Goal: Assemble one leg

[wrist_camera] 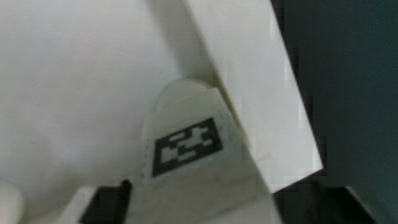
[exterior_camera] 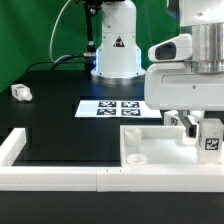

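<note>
My gripper (exterior_camera: 196, 124) hangs over the exterior view's right end of the large flat white panel (exterior_camera: 160, 150). It is closing on a leg (exterior_camera: 211, 140), a chunky white peg with a black-and-white tag. In the wrist view the leg (wrist_camera: 187, 145) runs out from between the dark fingers (wrist_camera: 116, 200). Its rounded tip lies against the panel's raised edge (wrist_camera: 249, 90), over the panel's white face (wrist_camera: 71, 80). I cannot tell whether the leg touches the panel. Another leg (exterior_camera: 20, 92) lies on the black table at the exterior view's far left.
The marker board (exterior_camera: 110, 107) lies mid-table in front of the robot base (exterior_camera: 115, 50). Long white border rails (exterior_camera: 60, 180) run along the front edge and up the exterior view's left side (exterior_camera: 12, 145). A round socket (exterior_camera: 134, 157) shows in the panel's near corner.
</note>
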